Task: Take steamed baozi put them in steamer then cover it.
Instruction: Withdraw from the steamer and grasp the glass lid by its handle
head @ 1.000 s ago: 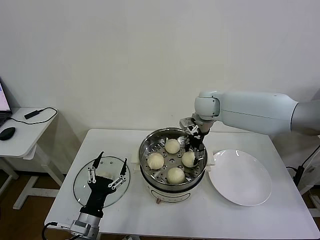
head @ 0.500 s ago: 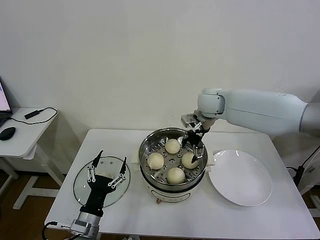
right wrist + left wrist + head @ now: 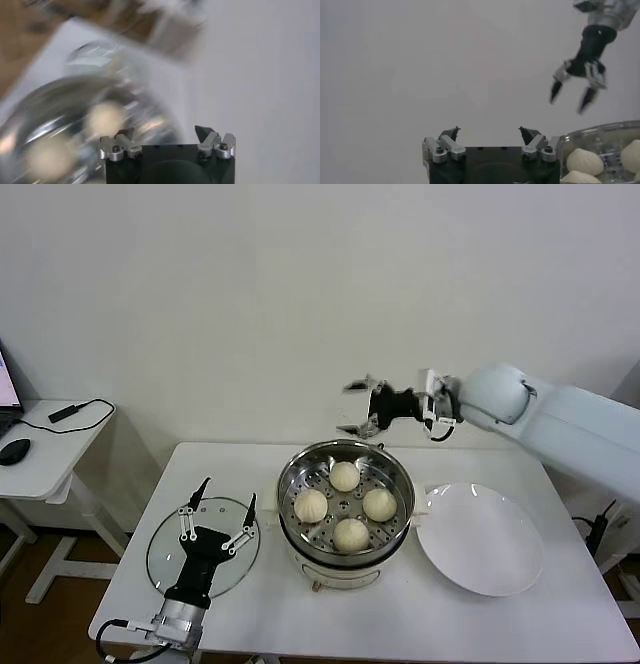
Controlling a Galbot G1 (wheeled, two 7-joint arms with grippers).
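The steamer (image 3: 400, 529) stands mid-table with several cream baozi (image 3: 345, 476) on its perforated tray. My right gripper (image 3: 352, 408) hangs open and empty in the air above the pot's far rim, pointing sideways. In the right wrist view that gripper (image 3: 164, 131) looks down on the blurred steamer (image 3: 30, 110) and baozi (image 3: 105, 117). My left gripper (image 3: 228, 492) is open and empty high above the clear glass lid (image 3: 165, 559), left of the pot. In the left wrist view the left gripper (image 3: 489, 131) faces the wall, with the steamer (image 3: 600, 131) and a baozi (image 3: 585, 161) beside it.
A flat white plate (image 3: 480, 539) lies bare to the right of the steamer. A side desk (image 3: 45, 454) with a mouse and a cable stands off the table's left. The wall runs close behind the table.
My right gripper has lifted out of the steamer and swung up and back, leaving a baozi on the tray. The left gripper has barely shifted over the lid.
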